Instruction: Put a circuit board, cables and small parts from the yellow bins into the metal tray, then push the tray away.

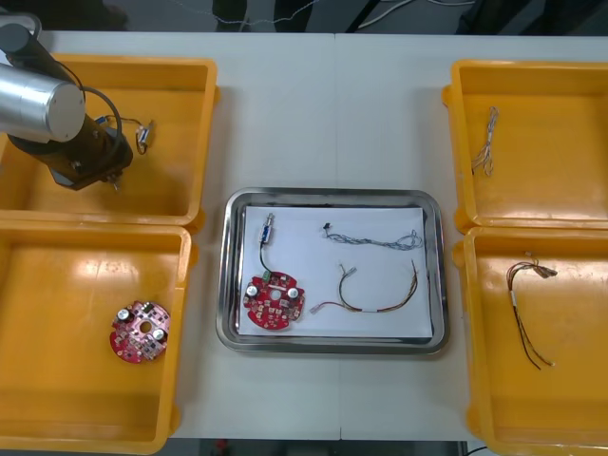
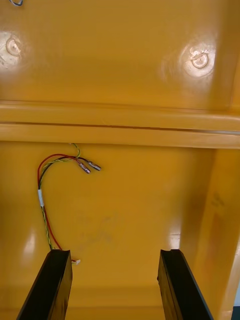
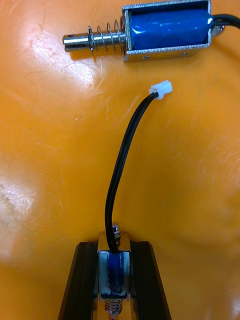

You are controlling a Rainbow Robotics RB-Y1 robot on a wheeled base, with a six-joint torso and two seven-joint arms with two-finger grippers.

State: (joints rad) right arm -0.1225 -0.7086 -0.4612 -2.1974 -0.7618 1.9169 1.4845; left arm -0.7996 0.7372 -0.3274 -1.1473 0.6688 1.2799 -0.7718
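Note:
My left gripper (image 1: 112, 178) is over the far left yellow bin (image 1: 180, 195). In the left wrist view the gripper (image 3: 114, 252) is shut on a small metal part (image 3: 114, 265), blue in a metal frame, whose black cable (image 3: 122, 165) ends in a white plug. A second small metal part (image 3: 150, 32) lies beyond it on the bin floor (image 1: 142, 135). The metal tray (image 1: 432, 328) holds a round red circuit board (image 1: 274, 300), a small metal part on a black cable (image 1: 269, 230), a blue and white cable (image 1: 375, 240) and a red and yellow cable (image 1: 380, 296). My right gripper (image 2: 117, 285) stands open over a right bin.
The near left bin (image 1: 180, 380) holds another red circuit board (image 1: 140, 332). The far right bin (image 1: 456, 142) holds a thin cable (image 1: 486, 141). A red and yellow cable (image 1: 527, 309) lies in the near right bin (image 1: 470, 361), beside my right fingers (image 2: 50, 200).

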